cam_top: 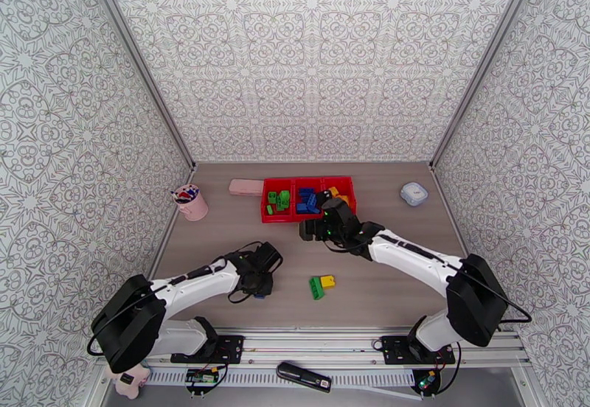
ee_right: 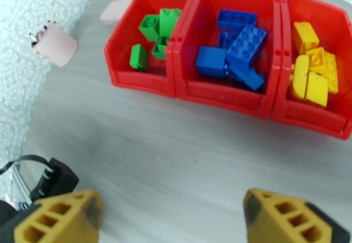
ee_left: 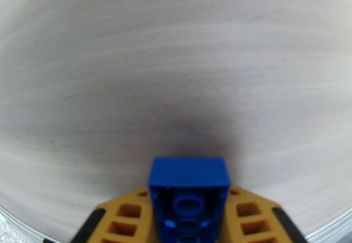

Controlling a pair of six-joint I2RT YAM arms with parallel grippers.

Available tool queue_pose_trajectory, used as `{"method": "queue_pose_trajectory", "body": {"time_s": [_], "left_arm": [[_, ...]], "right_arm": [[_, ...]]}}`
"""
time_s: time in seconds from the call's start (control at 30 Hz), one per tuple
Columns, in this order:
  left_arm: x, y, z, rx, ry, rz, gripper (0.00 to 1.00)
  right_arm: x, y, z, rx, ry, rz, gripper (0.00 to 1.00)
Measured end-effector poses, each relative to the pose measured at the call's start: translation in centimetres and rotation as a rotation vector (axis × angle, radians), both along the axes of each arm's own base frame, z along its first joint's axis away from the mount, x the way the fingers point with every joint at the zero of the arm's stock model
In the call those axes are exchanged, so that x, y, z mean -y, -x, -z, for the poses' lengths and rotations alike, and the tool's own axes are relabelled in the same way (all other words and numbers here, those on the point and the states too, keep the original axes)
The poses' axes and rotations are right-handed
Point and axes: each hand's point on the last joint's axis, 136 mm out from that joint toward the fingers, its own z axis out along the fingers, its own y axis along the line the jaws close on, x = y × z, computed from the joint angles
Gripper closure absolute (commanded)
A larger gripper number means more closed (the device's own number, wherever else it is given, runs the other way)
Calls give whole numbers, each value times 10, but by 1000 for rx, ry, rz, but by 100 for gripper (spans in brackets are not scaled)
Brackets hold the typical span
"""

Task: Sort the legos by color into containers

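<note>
Blue brick (ee_left: 189, 180) clamped in left end effector (ee_left: 189, 228); middle bin (ee_right: 220, 96) lies ahead and rightward, nearer the released right end effector (ee_right: 171, 215).

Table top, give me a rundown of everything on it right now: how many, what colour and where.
containers: three, red, joined in a row, far centre of the table
green legos: about four, left container
blue legos: about five, middle container
yellow legos: several, right container
loose green brick: one, near centre
loose yellow brick: one, right beside it
blue brick: one, between the left fingers
cup: one, pink, far left
flat block: one, pale pink, left of the containers
round box: one, white, far right
left gripper: shut on the blue brick
right gripper: open, before the containers
</note>
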Motion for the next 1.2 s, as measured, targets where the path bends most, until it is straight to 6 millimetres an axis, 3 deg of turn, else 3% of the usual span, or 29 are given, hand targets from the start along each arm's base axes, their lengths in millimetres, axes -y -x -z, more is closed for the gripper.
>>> {"method": "queue_pose_trajectory", "body": {"time_s": [0.13,0.37,0.47,0.63,0.9,1.2], "left_arm": [[12,-15,-16,61,43,29,76],[48,-77,-68,271,156,66,77],[59,-107,-81,327,208,40,79],[77,-153,-91,360,264,13,80],[115,-229,-108,414,308,28,80],[143,-301,-117,451,329,30,79]], "right_arm": [[7,4,-6,25,-24,17,13],[14,11,-15,49,-46,21,13],[18,16,-22,67,-56,18,13],[31,25,-27,87,-69,32,13],[41,34,-18,61,-74,59,13],[55,39,-30,85,-91,99,13]]}}
